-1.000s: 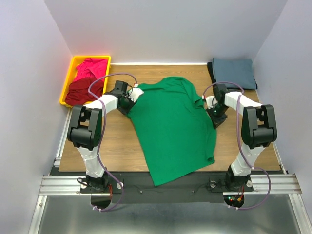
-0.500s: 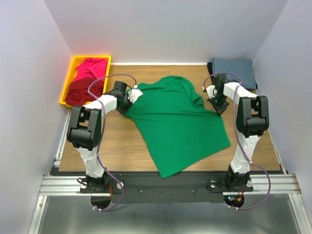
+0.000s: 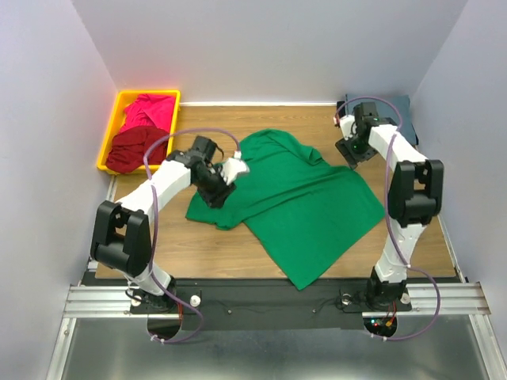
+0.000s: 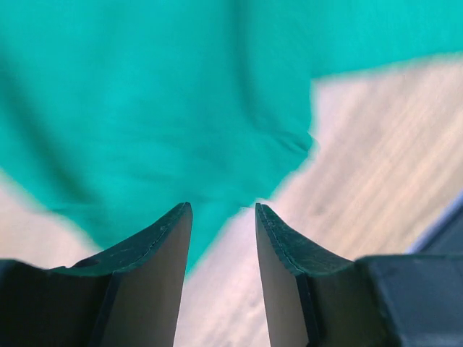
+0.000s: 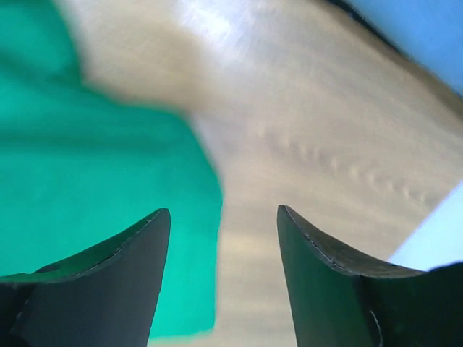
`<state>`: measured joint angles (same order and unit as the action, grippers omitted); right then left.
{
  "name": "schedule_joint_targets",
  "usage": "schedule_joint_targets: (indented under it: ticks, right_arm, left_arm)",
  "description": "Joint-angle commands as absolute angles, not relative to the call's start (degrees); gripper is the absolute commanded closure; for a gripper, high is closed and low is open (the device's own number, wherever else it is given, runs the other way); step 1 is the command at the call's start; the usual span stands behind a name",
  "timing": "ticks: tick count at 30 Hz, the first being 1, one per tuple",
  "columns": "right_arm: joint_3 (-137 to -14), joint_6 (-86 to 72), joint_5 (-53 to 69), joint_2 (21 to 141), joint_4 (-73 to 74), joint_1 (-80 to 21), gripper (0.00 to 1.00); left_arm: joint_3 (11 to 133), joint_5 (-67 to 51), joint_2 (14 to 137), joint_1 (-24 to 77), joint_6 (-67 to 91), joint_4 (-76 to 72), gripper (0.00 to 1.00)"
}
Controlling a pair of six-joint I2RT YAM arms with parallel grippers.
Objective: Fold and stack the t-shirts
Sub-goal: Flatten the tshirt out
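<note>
Left gripper [image 4: 223, 213] hovers, jaws parted and empty, over the doubled-over left edge of the green t-shirt [image 3: 309, 202], which lies rumpled mid-table. Right gripper [image 5: 223, 213], likewise spread and empty, hangs just off its far right edge. Flattening seems to be the step in hand; next, each needs a corner hold.
</note>
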<state>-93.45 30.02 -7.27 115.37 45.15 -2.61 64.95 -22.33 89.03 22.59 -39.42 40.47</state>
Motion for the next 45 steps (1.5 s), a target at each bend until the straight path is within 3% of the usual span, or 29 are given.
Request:
schedule_joint_targets:
  ticks: [1,9,18,22,27,31,32,36,41,45]
  right_arm:
    - [-90.7,30.3,-0.4,103.5,52.5,-3.5,0.36]
    - [-72.8,30.2,3.6,101.6,55.2,-5.8,0.52]
    - [-69.4,30.6,-6.1,111.0,44.7,-5.7,0.56]
    - [-75.7,31.5,-10.5,118.9,41.2,-5.7,0.56]
    - [-95.4,32.7,-16.0,130.8,38.8,-5.6,0.57]
    - [-111.9,32.7,-19.1,139.0,38.9,-5.7,0.55]
    - [-113.6,32.6,-19.0,138.9,39.3,-5.7,0.55]
    - [-109.1,33.4,-13.1,128.0,42.2,-6.9,0.45]
    - [-92.9,34.1,-5.7,110.7,46.0,-9.7,0.41]
    - [-82.0,32.5,3.2,101.5,50.9,-14.0,0.45]
  left_arm:
    - [72.1,-23.4,89.4,19.7,-36.5,37.9,0.48]
    - [77.6,-17.7,100.2,18.5,-33.5,27.4,0.5]
    - [80.6,-15.6,109.5,18.2,-31.7,22.6,0.56]
    - [83.6,-14.1,115.6,15.9,-30.2,22.2,0.61]
    - [92.7,-13.7,123.6,10.1,-27.0,24.0,0.69]
    - [100.3,-18.6,125.9,8.4,-24.9,27.2,0.65]
    - [101.3,-22.5,125.6,8.4,-24.8,27.9,0.57]
    - [100.6,-27.1,117.6,8.4,-26.4,30.4,0.46]
    - [92.1,-28.5,106.2,8.4,-33.1,34.4,0.44]
    - [79.8,-25.8,95.3,9.1,-40.6,34.5,0.44]
